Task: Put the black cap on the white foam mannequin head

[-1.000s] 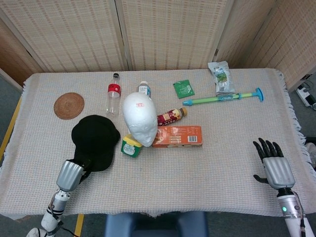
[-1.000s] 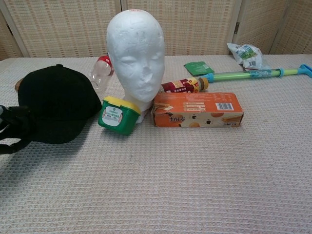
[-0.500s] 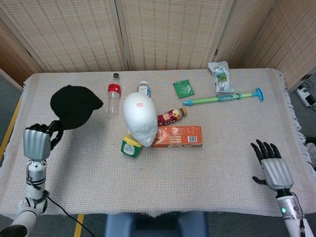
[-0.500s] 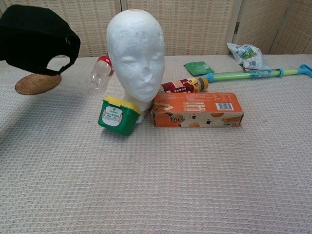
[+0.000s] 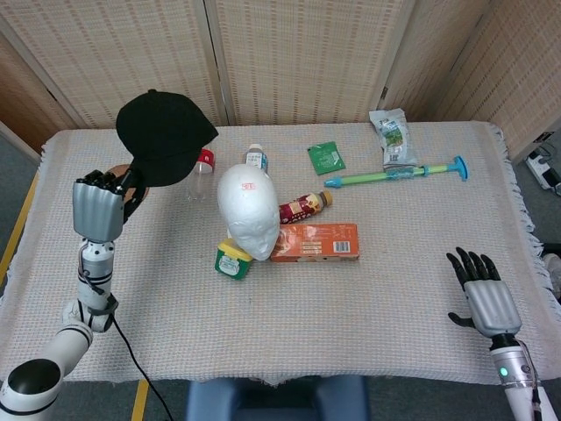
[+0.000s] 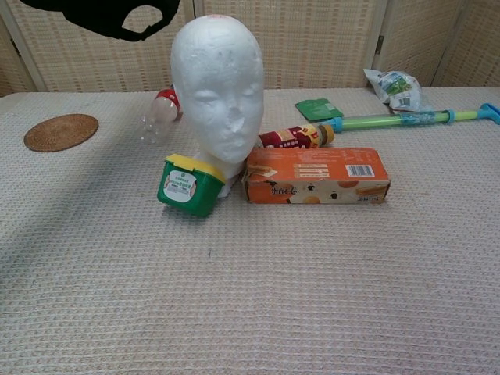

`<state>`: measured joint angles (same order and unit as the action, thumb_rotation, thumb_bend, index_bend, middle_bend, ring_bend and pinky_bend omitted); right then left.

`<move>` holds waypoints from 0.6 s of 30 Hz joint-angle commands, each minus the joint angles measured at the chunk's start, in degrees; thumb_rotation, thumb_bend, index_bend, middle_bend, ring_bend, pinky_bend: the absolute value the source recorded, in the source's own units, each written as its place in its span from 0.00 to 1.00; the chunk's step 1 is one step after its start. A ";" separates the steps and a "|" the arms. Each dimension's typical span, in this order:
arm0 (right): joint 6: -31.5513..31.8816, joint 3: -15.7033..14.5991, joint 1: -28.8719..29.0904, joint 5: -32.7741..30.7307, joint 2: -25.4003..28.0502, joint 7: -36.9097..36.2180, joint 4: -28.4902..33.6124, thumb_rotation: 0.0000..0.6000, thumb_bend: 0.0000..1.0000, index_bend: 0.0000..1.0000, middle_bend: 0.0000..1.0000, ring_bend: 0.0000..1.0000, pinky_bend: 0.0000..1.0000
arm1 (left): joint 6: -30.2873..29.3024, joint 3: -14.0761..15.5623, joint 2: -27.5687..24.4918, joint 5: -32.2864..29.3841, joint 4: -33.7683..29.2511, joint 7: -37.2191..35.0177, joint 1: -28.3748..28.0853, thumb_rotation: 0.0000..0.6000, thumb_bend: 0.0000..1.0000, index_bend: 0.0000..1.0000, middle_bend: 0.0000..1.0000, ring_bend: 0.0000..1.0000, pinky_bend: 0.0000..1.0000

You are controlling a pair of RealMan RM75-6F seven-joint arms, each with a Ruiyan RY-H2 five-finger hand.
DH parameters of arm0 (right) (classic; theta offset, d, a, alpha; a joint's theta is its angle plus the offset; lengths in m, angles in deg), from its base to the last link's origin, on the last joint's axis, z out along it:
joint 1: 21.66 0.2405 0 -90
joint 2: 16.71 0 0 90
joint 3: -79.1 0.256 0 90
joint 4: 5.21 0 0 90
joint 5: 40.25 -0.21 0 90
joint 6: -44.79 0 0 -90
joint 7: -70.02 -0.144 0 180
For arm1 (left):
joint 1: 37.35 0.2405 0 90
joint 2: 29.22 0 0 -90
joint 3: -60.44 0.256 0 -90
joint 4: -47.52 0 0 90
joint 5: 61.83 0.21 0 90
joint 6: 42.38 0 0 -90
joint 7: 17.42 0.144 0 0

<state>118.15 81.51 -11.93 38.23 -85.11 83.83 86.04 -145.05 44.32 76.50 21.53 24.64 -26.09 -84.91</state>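
Left of the white foam mannequin head [image 5: 248,211], my left hand [image 5: 98,209] grips the black fabric cap [image 5: 163,136], raised off the tabletop [image 5: 368,298], above and left of the head's crown. Far right of the head, my right hand [image 5: 487,298] hovers empty, fingers spread.

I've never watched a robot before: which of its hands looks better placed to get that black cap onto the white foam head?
The left hand: it holds the black cap raised beside the white foam mannequin head. The right hand rests open over the table's near right side.
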 commanded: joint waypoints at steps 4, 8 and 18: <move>0.58 0.65 -0.17 -0.30 1.08 -2.08 0.21 1.00 0.03 0.00 0.00 0.00 0.00 | -1.18 1.16 0.20 2.63 -5.78 5.09 -3.50 1.00 0.63 0.68 1.00 1.00 1.00; 0.21 0.76 -0.08 -0.46 1.72 -3.35 0.25 1.00 0.03 0.00 0.00 0.00 0.00 | -2.04 1.94 0.29 4.06 -9.67 8.44 -4.12 1.00 0.63 0.68 1.00 1.00 1.00; 1.34 0.24 -0.49 1.23 2.64 -4.58 1.03 1.00 0.03 0.00 0.00 0.00 0.00 | -3.49 8.26 1.02 9.63 -17.63 15.37 -0.46 1.00 0.63 0.69 1.00 1.00 1.00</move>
<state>119.46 81.78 -12.38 39.43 -82.50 79.27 87.03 -148.18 51.63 77.21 30.33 7.94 -11.47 -86.28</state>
